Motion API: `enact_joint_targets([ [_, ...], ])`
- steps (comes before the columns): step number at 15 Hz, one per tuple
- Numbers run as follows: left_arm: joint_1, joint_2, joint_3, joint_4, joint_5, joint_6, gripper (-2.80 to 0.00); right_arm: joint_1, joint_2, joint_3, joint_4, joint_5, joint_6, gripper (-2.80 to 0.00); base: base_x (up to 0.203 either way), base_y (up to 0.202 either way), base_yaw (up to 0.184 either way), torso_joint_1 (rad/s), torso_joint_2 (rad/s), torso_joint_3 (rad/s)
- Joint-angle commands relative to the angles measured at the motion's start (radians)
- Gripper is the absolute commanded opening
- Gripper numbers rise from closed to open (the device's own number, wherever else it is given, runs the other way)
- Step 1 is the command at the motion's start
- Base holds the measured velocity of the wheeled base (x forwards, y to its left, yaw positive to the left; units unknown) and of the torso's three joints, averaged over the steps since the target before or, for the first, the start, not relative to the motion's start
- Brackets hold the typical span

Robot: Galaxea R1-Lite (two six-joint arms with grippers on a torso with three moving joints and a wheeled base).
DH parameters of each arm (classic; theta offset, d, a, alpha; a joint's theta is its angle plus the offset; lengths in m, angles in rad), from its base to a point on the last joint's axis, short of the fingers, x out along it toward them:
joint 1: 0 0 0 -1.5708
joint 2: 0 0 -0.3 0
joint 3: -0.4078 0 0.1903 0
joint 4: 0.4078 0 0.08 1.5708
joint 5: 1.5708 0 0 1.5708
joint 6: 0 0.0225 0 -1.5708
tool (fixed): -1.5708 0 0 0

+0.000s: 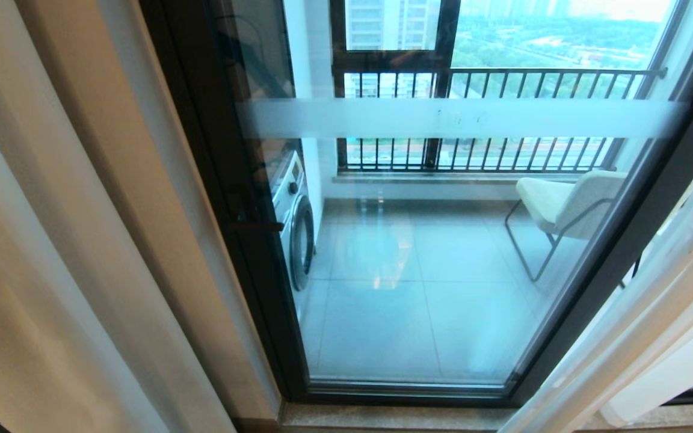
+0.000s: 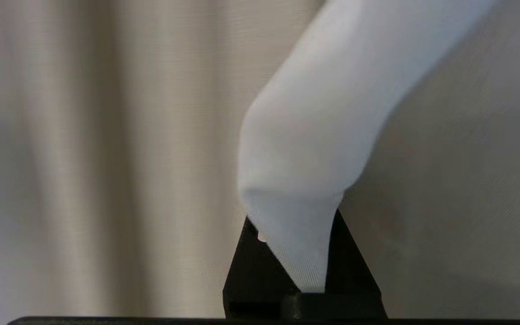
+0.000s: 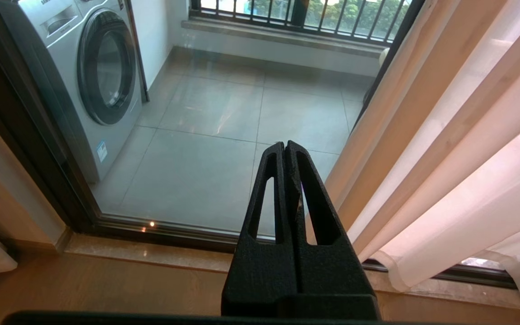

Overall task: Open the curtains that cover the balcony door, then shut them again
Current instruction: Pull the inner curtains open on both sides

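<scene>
The balcony door (image 1: 443, 252) stands uncovered across its middle, its black frame and frosted stripe (image 1: 455, 118) in plain view. The sheer white curtains (image 1: 653, 319) are drawn apart: one panel hangs at the door's right edge, the other at its left edge beside a beige drape (image 1: 124, 198).

The left gripper (image 2: 303, 253) is clenched on a fold of the sheer curtain, the white fabric bunched between its black fingers (image 2: 251, 266) and rising away from them. The drape fills the background behind it.

The right gripper (image 3: 285, 149) is pressed shut on nothing, low in front of the door's bottom rail, with the right panel's hem just beside it.

Through the glass, a washing machine (image 3: 84, 76) stands at the balcony's left wall and a chair (image 1: 563, 204) at its right, before a black-barred railing (image 1: 503, 120).
</scene>
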Motion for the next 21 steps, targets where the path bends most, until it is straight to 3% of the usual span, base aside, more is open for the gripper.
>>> enact_joint_targets([
  [1, -0.064, -0.020, 0.000, -0.011, 0.001, 0.002, -2.80, 0.000, 0.000, 0.000, -0.002, 0.001, -0.001, -2.80, 0.000, 0.000, 0.000, 0.000, 0.00, 0.000],
  [12, -0.166, -0.093, 0.038, -0.016, 0.044, 0.024, -2.80, 0.000, -0.006, 0.000, -0.001, 0.001, -0.001, -2.80, 0.000, 0.000, 0.000, 0.000, 0.00, 0.000],
  [13, -0.167, -0.094, 0.038, -0.017, 0.046, 0.023, 0.00, 0.000, -0.006, 0.000, -0.001, 0.001, -0.001, -2.80, 0.000, 0.000, 0.000, 0.000, 0.00, 0.000],
  [21, -0.179, -0.158, 0.137, -0.041, 0.046, 0.024, 0.00, 0.000, -0.013, 0.000, -0.001, 0.001, -0.001, -2.80, 0.000, 0.000, 0.000, 0.000, 0.00, 0.000],
])
